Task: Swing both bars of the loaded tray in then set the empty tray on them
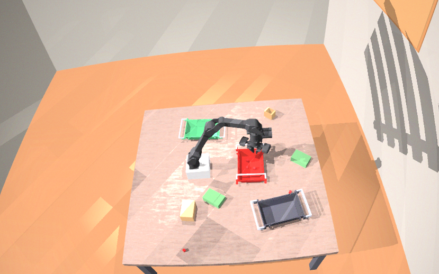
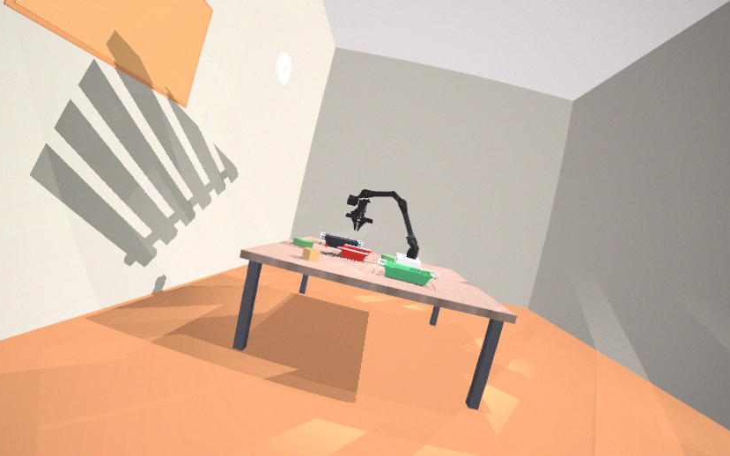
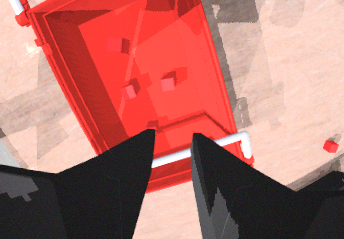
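Observation:
The red tray [image 1: 243, 160] [image 2: 353, 255] [image 3: 165, 36] stands on the table with several small red blocks inside. Its near wire bar [image 1: 251, 174] [image 3: 171, 159] lies inward across the top, close to that end. Its far bar [image 3: 14, 1] is swung out over the other end; in the top view it is mostly hidden by the gripper. A dark tray [image 1: 275, 210] [image 2: 340, 242] is empty, both bars out over its ends. My gripper [image 1: 254, 152] [image 2: 357, 228] [image 3: 174, 138] is empty and slightly open, high above the red tray and pointing down.
A green tray [image 1: 195, 127] [image 2: 407, 273] with its bars out is partly hidden by the arm. Green blocks [image 1: 300, 158] [image 1: 214, 198], a yellow block [image 1: 188, 210] and a small tan box [image 1: 269, 112] [image 2: 310, 254] stand around. Loose red blocks [image 1: 289, 192] [image 1: 184, 249] [image 3: 330, 146] lie on the table.

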{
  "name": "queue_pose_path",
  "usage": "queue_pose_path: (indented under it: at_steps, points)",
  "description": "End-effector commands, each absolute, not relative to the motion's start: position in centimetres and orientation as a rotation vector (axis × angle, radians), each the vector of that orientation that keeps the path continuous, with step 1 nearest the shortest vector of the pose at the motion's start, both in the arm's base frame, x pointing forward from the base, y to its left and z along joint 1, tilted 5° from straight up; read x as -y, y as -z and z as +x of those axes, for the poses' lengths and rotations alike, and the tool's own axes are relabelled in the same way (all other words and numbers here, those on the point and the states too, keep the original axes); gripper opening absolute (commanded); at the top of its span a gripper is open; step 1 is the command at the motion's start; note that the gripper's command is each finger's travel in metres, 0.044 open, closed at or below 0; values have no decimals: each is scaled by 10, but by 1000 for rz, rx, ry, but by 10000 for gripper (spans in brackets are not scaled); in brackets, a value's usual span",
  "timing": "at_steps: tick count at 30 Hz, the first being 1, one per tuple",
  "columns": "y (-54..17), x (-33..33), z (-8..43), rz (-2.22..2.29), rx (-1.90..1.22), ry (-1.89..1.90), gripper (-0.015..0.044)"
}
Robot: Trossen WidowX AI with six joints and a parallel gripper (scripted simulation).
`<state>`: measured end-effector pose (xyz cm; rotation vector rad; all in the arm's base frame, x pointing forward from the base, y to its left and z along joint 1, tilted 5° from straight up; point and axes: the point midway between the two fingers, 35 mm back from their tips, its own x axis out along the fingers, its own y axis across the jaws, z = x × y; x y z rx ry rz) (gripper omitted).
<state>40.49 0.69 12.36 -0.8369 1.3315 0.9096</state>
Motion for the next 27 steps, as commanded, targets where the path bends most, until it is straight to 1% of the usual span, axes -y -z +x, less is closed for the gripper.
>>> queue_pose_path:
  at_steps: [1,10,19,27]
  points:
    - [-94,-71,403,-1364,-994,-1447,89]
    - [-76,-123,395,-1784,-550,-1842,89]
    - [-58,-175,378,-2148,50,-2166,89]
    - [-57,-177,377,-2165,88,-2181,89]
